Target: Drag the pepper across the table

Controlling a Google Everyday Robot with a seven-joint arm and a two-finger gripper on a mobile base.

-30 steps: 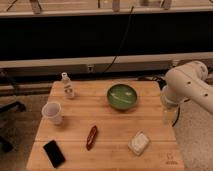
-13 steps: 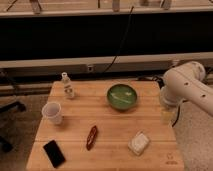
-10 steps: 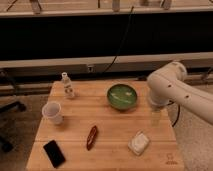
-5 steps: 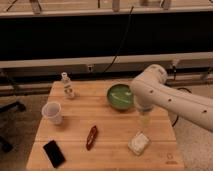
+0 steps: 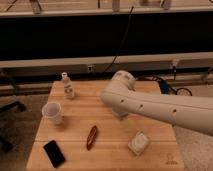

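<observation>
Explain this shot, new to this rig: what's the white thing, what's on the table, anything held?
The white shape is a robot's single arm, reaching in from the right over a wooden table. Its gripper hangs under the arm near the table's middle, mostly hidden; nothing is visibly held. The one camera looks down at the table from its near side. On it: a small bottle, a white cup, a dark red chili pepper, a black phone and a pale packet. The pepper, the thing to drag, lies untouched, left of the gripper.
</observation>
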